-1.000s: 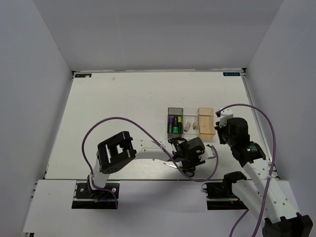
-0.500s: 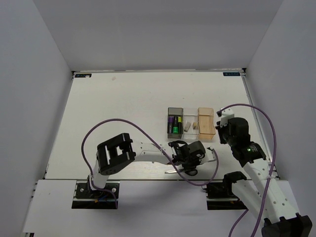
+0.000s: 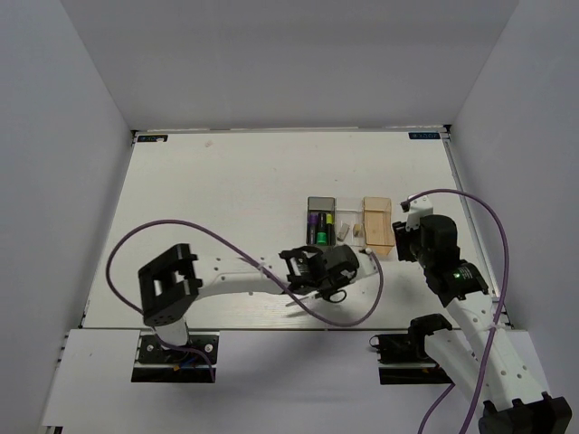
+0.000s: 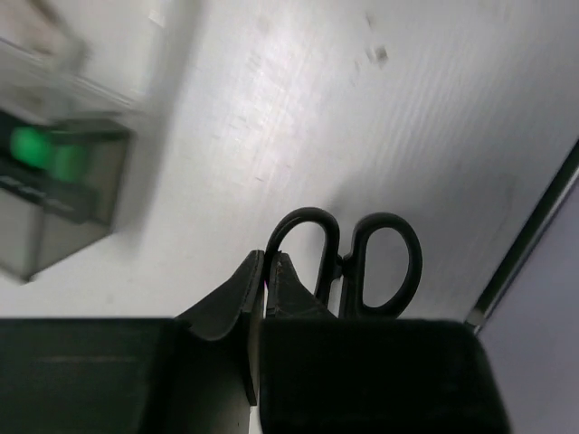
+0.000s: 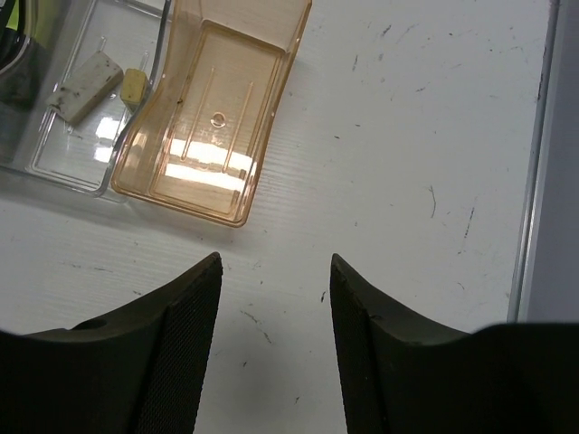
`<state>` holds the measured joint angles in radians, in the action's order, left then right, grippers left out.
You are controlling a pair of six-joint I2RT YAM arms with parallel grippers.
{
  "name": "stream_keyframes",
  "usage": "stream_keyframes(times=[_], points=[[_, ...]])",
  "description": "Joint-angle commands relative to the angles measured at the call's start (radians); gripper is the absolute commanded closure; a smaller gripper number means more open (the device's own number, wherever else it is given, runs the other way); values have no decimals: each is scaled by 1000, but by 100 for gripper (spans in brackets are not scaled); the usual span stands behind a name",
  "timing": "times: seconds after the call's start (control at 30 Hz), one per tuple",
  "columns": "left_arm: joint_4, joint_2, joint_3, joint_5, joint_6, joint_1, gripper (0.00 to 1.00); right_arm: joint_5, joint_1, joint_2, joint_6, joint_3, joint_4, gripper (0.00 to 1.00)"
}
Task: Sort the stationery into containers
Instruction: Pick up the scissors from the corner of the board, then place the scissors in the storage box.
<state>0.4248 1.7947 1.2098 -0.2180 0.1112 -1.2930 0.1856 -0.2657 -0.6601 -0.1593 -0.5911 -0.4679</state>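
Observation:
My left gripper (image 3: 324,273) is shut on a handle loop of the black-handled scissors (image 3: 336,294), just in front of the bins. In the left wrist view the jaws (image 4: 269,262) are closed, with the scissors' handle loops (image 4: 366,262) sticking out past them above the table. The dark grey bin (image 3: 310,204) holds the purple (image 3: 313,220), yellow (image 3: 327,220) and green (image 3: 321,237) highlighters. The clear bin (image 5: 50,167) holds two beige erasers (image 5: 86,86). The tan-orange bin (image 5: 217,117) is empty. My right gripper (image 5: 274,271) is open and empty, just right of the tan-orange bin.
The three bins stand side by side right of the table's middle, the clear bin (image 3: 348,237) between the grey and the tan-orange bin (image 3: 378,223). The table's right edge (image 5: 534,181) runs close to my right gripper. Purple cables loop over both arms.
My left arm's elbow has swung to the left. Its gripper has moved up and left toward the bins with the scissors in it. The right arm has stayed still.

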Motion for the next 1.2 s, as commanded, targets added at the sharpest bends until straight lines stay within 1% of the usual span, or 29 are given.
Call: stream_keyframes(times=[0.0, 0.03, 0.07, 0.1, 0.13, 0.2, 0.23, 0.27, 0.3, 0.33, 0.37, 0.4, 0.43, 0.47, 0.5, 0.57, 0.6, 0.63, 0.7, 0.73, 0.8, 0.9, 0.93, 1.17], points=[[-79, -196, 14, -47, -83, 53, 100, 40, 6, 16, 9, 2, 46, 45], [-139, -214, 7, -40, -138, 84, 100, 46, 6, 17, 9, -1, 49, 45], [-162, -262, 7, -20, -162, 102, 100, 49, 8, 14, 10, 0, 52, 45], [-178, -271, 4, 5, -185, 135, 100, 51, 11, 19, 10, 2, 51, 45], [-245, -285, 7, 6, -255, 170, 100, 51, 10, 19, 9, 4, 55, 45], [-287, -282, 31, 35, -324, 227, 100, 49, 11, 19, 10, 7, 52, 45], [-346, -267, 34, 34, -365, 241, 100, 51, 13, 20, 12, 7, 55, 45], [-368, -258, 45, 34, -387, 254, 100, 55, 13, 20, 10, 10, 55, 45], [-386, -224, 66, 32, -440, 279, 100, 57, 16, 22, 10, 11, 58, 45], [-462, -210, 69, 32, -497, 303, 100, 54, 16, 24, 12, 11, 57, 45], [-486, -198, 80, 32, -565, 319, 100, 55, 17, 27, 12, 11, 57, 45], [-504, -154, 89, 35, -602, 346, 100, 57, 22, 30, 10, 14, 61, 45], [-559, -140, 102, 43, -635, 375, 100, 58, 25, 33, 12, 19, 61, 45], [-576, -124, 128, 66, -718, 400, 100, 60, 25, 34, 10, 20, 63, 45], [-587, -63, 161, 75, -743, 408, 100, 55, 28, 34, 12, 23, 60, 45], [-613, -5, 217, 107, -807, 439, 100, 55, 37, 43, 14, 27, 64, 45], [-615, 35, 240, 124, -823, 443, 100, 54, 43, 45, 9, 27, 66, 45], [-623, 73, 302, 134, -843, 454, 100, 57, 46, 45, 6, 33, 66, 45], [-632, 106, 335, 163, -880, 458, 100, 61, 49, 42, 3, 36, 71, 45], [-630, 152, 377, 167, -887, 462, 100, 57, 51, 45, 4, 34, 72, 45], [-644, 205, 399, 172, -923, 462, 100, 52, 56, 47, 4, 39, 69, 45], [-670, 239, 433, 180, -944, 463, 100, 41, 62, 50, 7, 37, 68, 45], [-675, 277, 448, 190, -949, 463, 100, 38, 60, 50, 7, 39, 68, 45], [-655, 390, 529, 210, -969, 449, 100, 45, 65, 54, 7, 40, 71, 45]])
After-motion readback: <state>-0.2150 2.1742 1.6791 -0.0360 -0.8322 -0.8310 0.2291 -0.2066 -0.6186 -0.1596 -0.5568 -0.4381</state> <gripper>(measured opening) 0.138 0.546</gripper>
